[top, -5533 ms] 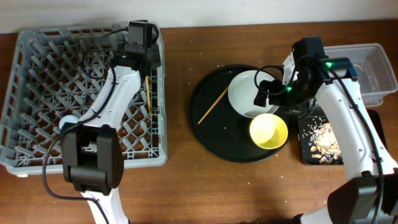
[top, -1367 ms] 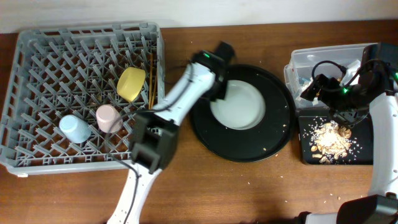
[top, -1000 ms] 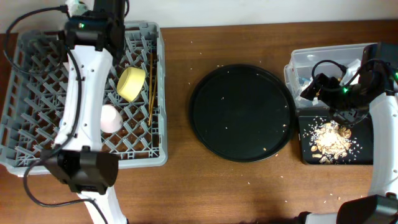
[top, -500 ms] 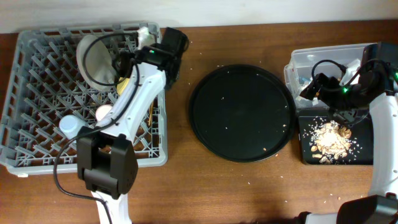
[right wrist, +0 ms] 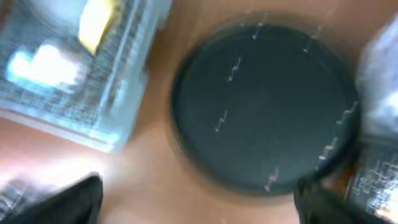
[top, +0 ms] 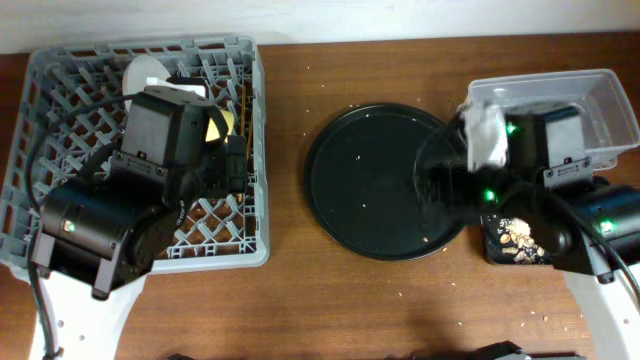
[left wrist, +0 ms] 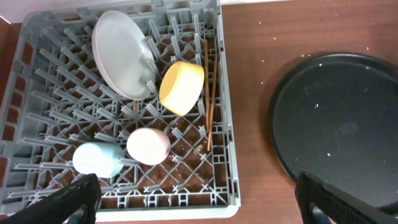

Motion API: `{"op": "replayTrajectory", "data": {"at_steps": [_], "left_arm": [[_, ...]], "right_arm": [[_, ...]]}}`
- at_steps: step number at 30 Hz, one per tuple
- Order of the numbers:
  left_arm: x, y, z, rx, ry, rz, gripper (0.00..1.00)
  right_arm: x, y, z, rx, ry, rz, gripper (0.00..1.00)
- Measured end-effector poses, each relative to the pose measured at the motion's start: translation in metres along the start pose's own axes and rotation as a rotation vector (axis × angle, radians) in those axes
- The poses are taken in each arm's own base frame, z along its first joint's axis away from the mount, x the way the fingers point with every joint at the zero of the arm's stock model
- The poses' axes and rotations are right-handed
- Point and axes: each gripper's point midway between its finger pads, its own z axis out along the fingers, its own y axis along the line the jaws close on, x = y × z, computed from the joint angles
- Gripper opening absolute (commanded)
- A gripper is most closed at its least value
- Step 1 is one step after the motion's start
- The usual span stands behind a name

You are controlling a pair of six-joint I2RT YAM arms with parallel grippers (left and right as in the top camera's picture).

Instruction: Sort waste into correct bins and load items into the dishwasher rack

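In the left wrist view the dishwasher rack (left wrist: 37, 124) holds the pale grey plate (left wrist: 121, 53) on edge between pegs. Beside the plate are the yellow bowl (left wrist: 182, 87), the chopsticks (left wrist: 210, 93), a pink cup (left wrist: 148, 144) and a blue cup (left wrist: 98, 158). My left gripper (left wrist: 196, 182) hangs high above the rack, open and empty. My right gripper (right wrist: 199, 186) is open too, high over the round black tray (right wrist: 264, 106) in a blurred view. Beige food scraps (top: 520, 238) lie in the shallow black bin (top: 492, 250). The clear tub (top: 590, 95) has something white (top: 487, 135) at its left end.
The round black tray (top: 385, 180) sits mid-table with only crumbs on it. Both raised arms fill much of the overhead view: the left one (top: 120, 215) covers the rack's middle, and the right one (top: 545, 205) covers parts of both bins. Crumbs dot the wooden table (top: 300, 310).
My left gripper has opened and left the plate standing in the rack. Both arms have lifted up toward the overhead camera, the right one away from the bins.
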Motion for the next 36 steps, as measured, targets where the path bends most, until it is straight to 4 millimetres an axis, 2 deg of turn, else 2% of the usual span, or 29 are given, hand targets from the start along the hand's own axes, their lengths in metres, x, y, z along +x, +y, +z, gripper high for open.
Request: {"op": "replayTrajectory", "data": {"at_steps": [1,2,3,4,5,6,7,9,11,13,17,24,27,28,29,30,31,32,33,34,35,36], "left_arm": [[0.0,0.0,0.0,0.002,0.001,0.0,0.99],[0.001,0.0,0.0,0.003,0.004,0.001,0.99],[0.0,-0.001,0.0,0.005,0.002,0.001,0.99],[0.001,-0.001,0.0,0.005,0.004,0.0,0.99],[0.001,-0.001,0.001,0.005,0.004,0.0,0.99],[0.001,-0.001,0.001,0.004,0.006,0.0,0.99],[0.001,-0.001,0.001,0.004,0.007,0.0,0.99],[0.003,0.0,0.002,0.002,0.012,0.001,0.99],[0.002,0.0,0.002,0.002,0.011,0.001,0.99],[0.002,-0.001,0.002,0.003,0.008,0.0,0.99],[0.003,0.0,0.002,0.002,0.012,0.001,0.99],[0.002,0.0,0.002,0.002,0.011,0.001,0.99],[0.012,0.006,0.0,-0.024,0.044,0.014,0.99],[0.007,0.014,-0.005,-0.045,0.004,-0.003,0.99],[-0.015,0.023,-0.008,-0.047,-0.136,-0.078,0.99],[-0.026,0.039,-0.014,-0.058,-0.252,-0.149,0.99],[-0.02,0.054,-0.018,-0.062,-0.348,-0.194,0.99],[0.0,0.065,-0.017,-0.058,-0.42,-0.223,0.99],[0.006,0.071,-0.017,-0.05,-0.517,-0.249,0.99],[0.02,0.076,-0.011,-0.051,-0.566,-0.263,0.99],[0.051,0.079,0.002,-0.055,-0.587,-0.267,0.99],[0.062,0.078,0.006,-0.042,-0.64,-0.257,0.99]], "right_arm": [[-0.042,-0.007,-0.004,0.059,-0.21,-0.145,0.98],[-0.046,-0.01,-0.011,0.096,-0.296,-0.213,0.98],[-0.05,-0.014,-0.018,0.121,-0.457,-0.264,0.98],[-0.027,-0.022,-0.019,0.144,-0.475,-0.278,0.98],[-0.014,-0.032,-0.017,0.174,-0.562,-0.287,0.98],[0.01,-0.043,-0.006,0.195,-0.579,-0.286,0.98],[0.056,-0.056,0.02,0.205,-0.53,-0.28,0.98],[0.098,-0.066,0.03,0.234,-0.656,-0.291,0.98],[0.111,-0.073,0.035,0.258,-0.764,-0.298,0.99],[0.122,-0.083,0.044,0.283,-0.801,-0.292,0.98],[0.135,-0.092,0.062,0.292,-0.773,-0.283,0.98],[0.137,-0.093,0.064,0.292,-0.76,-0.282,0.98],[0.137,-0.093,0.064,0.293,-0.759,-0.283,0.98],[0.137,-0.093,0.064,0.293,-0.76,-0.283,0.98],[0.137,-0.093,0.064,0.293,-0.76,-0.283,0.98],[0.137,-0.093,0.064,0.293,-0.759,-0.283,0.98],[0.137,-0.093,0.064,0.293,-0.759,-0.283,0.98],[0.137,-0.093,0.064,0.293,-0.758,-0.282,0.98],[0.137,-0.093,0.064,0.294,-0.759,-0.283,0.98],[0.137,-0.093,0.064,0.293,-0.761,-0.283,0.98],[0.137,-0.093,0.064,0.293,-0.76,-0.282,0.98],[0.137,-0.093,0.064,0.293,-0.762,-0.283,0.98]]}}
